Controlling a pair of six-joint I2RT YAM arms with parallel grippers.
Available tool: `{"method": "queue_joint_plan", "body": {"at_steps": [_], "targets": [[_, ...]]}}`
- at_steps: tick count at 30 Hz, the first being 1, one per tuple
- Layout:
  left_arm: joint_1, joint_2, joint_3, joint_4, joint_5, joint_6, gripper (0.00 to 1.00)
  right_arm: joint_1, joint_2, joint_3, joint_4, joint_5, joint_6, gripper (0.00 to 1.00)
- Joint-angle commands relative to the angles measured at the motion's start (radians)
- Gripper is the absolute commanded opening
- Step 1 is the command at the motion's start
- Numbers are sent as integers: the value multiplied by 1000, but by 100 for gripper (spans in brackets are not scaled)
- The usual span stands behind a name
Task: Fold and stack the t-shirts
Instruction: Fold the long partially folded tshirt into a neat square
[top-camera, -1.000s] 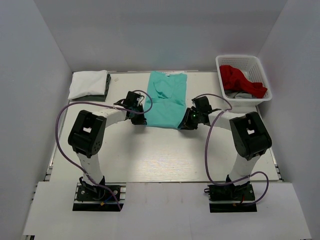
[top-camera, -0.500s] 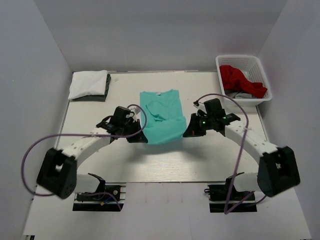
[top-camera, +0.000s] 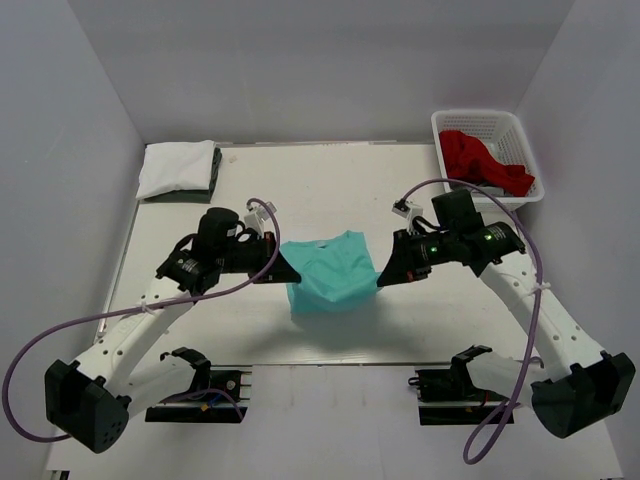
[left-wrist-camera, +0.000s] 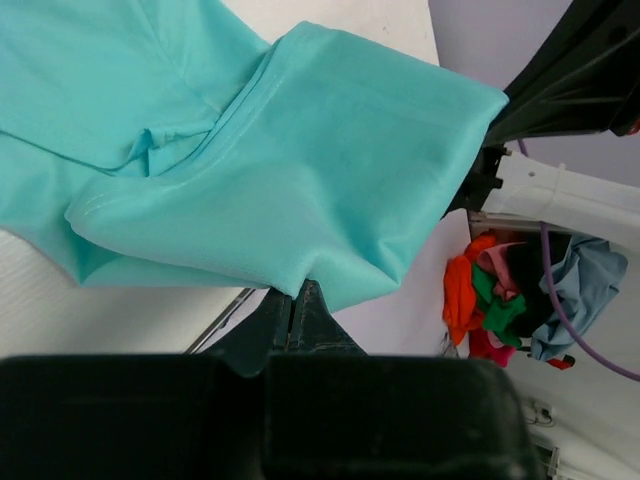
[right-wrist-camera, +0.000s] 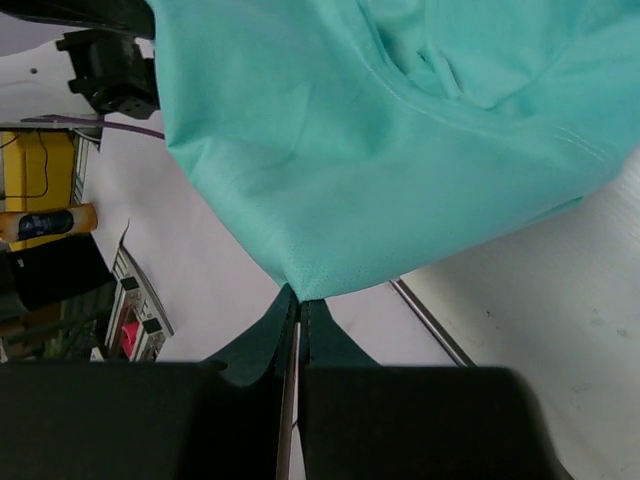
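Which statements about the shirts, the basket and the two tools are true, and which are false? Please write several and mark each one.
1. The left tool and the right tool are both shut on the teal-green cloth t-shirt. True.
2. The white plastic lattice basket is empty. False: a red cloth t-shirt lies in it.
3. A folded white cloth t-shirt lies at the far left corner of the table, with dark grey cloth showing under it. True.
4. The teal-green t-shirt lies spread flat, untouched. False: the tools pinch its two near corners and hold them up.
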Motion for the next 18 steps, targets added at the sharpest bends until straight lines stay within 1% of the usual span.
{"method": "queue_joint_plan", "body": {"at_steps": [1,4,9,10,11,13,14,18], "targets": [[-2,-17,75,-33,-24,-13,0,-5,-2,63,-69,-61,-43,0],[7,-6,86,-43,-53,-24,0,-12,39,95,-81,-46,-47,0],[21,35,106,-53,-168,-56,0,-35,97,124,2,22,0,0],[21,45,106,-53,-188,-56,0,-37,106,122,17,23,8,0],[21,55,129,-53,-235,-65,0,-51,160,128,38,23,18,0],[21,98,155,-66,-281,-65,0,-60,169,132,67,20,31,0],[21,115,155,-78,-313,-74,0,-71,203,123,93,19,60,0],[30,202,195,-87,-386,-85,0,-91,278,138,153,-10,75,0]]}}
